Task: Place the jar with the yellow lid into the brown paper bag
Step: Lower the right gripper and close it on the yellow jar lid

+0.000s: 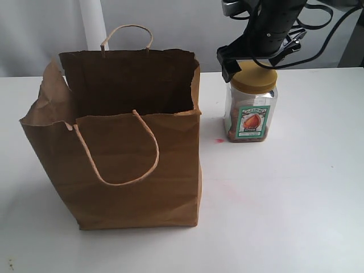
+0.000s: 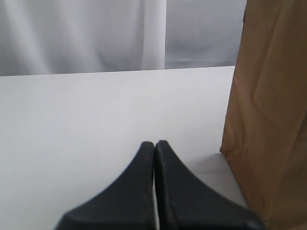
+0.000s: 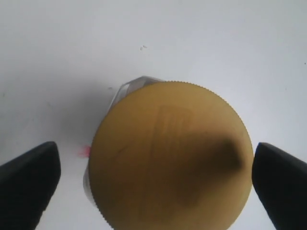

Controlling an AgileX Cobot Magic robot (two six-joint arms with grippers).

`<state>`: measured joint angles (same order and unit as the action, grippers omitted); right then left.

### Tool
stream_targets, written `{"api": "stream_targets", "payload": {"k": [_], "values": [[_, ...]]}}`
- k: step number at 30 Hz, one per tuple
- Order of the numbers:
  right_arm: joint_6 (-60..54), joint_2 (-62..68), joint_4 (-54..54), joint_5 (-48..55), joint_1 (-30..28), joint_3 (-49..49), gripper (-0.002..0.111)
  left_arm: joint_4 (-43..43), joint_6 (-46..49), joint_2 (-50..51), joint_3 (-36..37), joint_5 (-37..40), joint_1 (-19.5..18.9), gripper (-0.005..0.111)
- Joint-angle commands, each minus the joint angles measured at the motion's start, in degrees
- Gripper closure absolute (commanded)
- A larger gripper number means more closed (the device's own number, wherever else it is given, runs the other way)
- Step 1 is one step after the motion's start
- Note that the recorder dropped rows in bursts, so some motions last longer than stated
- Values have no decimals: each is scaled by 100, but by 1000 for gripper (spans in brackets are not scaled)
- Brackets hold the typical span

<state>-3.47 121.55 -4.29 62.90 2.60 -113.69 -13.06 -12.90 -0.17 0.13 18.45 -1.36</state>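
Standing upright, one jar (image 1: 251, 105), one bag (image 1: 136, 170)

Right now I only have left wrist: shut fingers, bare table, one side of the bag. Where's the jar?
Observer: The jar stands upright on the table, right of the bag in the exterior view and apart from it.
Operator: Right arm on it?
Observer: The right gripper is above the lid. Its fingers are open, one on each side, not closed on it.
Operator: Bag ready to load?
Observer: It is upright with its mouth open at the top.
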Motion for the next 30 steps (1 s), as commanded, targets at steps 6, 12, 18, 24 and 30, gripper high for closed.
{"api": "stream_targets", "payload": {"k": [6, 12, 18, 24, 30], "values": [[52, 1, -163, -191, -29, -38, 3, 22, -22, 17, -13, -21, 15, 106], [52, 1, -163, -191, -29, -38, 3, 22, -22, 17, -13, -21, 15, 106], [52, 18, -195, -230, -29, -38, 3, 22, -22, 17, -13, -21, 15, 106], [79, 174, -570, -180, -29, -38, 3, 22, -22, 17, -13, -21, 15, 106], [245, 301, -508, -180, -29, -38, 3, 22, -22, 17, -13, -21, 15, 106]]}}
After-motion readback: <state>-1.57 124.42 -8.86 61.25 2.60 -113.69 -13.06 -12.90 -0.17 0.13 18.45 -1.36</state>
